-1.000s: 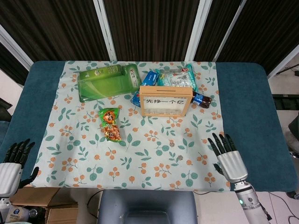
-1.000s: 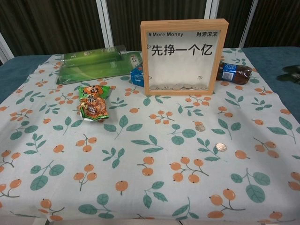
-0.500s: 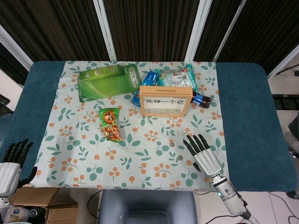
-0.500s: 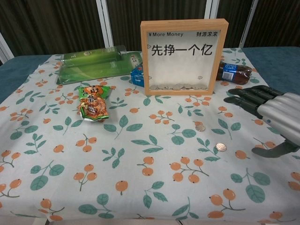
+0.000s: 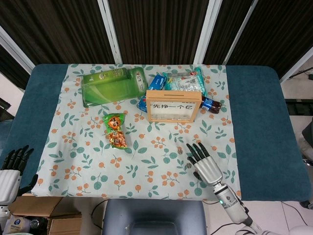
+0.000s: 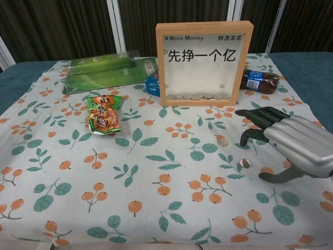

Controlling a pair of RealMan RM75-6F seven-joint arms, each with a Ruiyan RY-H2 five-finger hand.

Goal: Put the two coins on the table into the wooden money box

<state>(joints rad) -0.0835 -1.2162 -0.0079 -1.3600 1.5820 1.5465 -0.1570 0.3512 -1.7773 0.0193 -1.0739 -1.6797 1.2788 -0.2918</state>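
1. Since a second earlier, the right hand (image 6: pixel 291 140) had swung in from the table's right edge toward the middle and sat above the cloth (image 6: pixel 156 208) near the two coins; the left hand (image 5: pixel 10 171) had barely shifted at the near left corner.
2. The right hand was empty, palm down, fingers spread and pointing toward the box (image 6: pixel 204 61). Its fingertips (image 6: pixel 244 112) stopped just to the right of the far coin without touching it, as far as the chest view showed.
3. The left hand hung off the table edge, fingers apart, holding nothing.
4. The far coin (image 6: pixel 222 141) lay flat on the cloth in front of the box, just left of the right hand's fingers. The near coin (image 6: pixel 245 163) lay flat closer to the robot, just beside the thumb. In the head view the hand partly covered that area, and only the far coin (image 5: pixel 180 151) was plain.
5. The box stood upright behind them, with a row of coins already along its bottom behind the clear pane; its slot was visible only as a dark line on top in the head view.
6. Progress, as I judged it: neither coin had been lifted, so both pickups and both drops into the slot remained. The hand seemed placed to go for the near coin first.
7. A snack bag (image 6: pixel 104 114), a green pack (image 6: pixel 104 70) and a bottle (image 6: pixel 260 82) lay well away from the coins.
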